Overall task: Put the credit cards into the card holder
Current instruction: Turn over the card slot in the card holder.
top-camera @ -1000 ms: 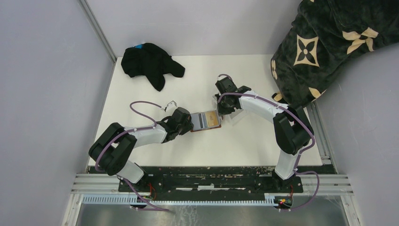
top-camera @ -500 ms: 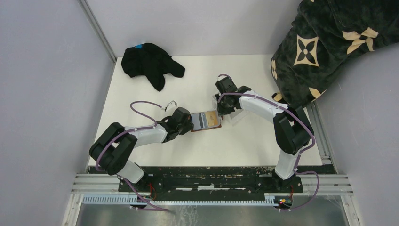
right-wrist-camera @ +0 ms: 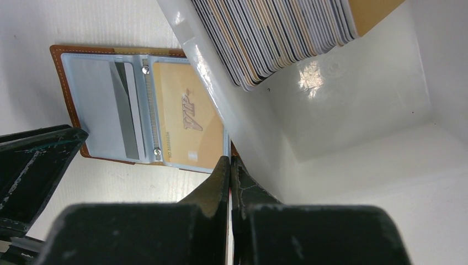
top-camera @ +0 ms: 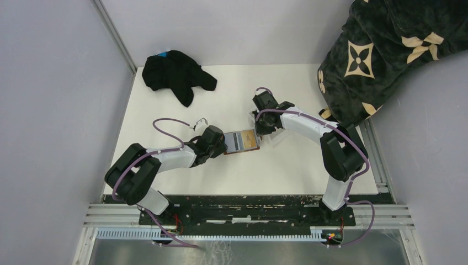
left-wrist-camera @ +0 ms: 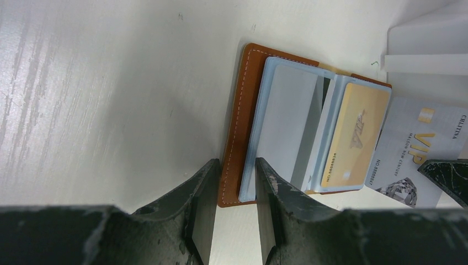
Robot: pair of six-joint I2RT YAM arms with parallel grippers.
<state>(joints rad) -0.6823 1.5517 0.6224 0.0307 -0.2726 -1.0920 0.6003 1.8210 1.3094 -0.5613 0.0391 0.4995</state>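
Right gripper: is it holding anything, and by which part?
Probably yes: the right gripper looks pinched shut on a grey card, at a corner away from the wallet. Its own camera does not show the card.

Clear tray (right-wrist-camera: 342, 127) wall close beside card holder (right-wrist-camera: 110, 110)

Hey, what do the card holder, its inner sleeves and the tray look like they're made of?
Card holder: likely leather or imitation, matte tan, stitched edge. Sleeves: soft, clear bluish plastic; the gold card shows through. Tray: hard, glossy whitish plastic, bright highlights.
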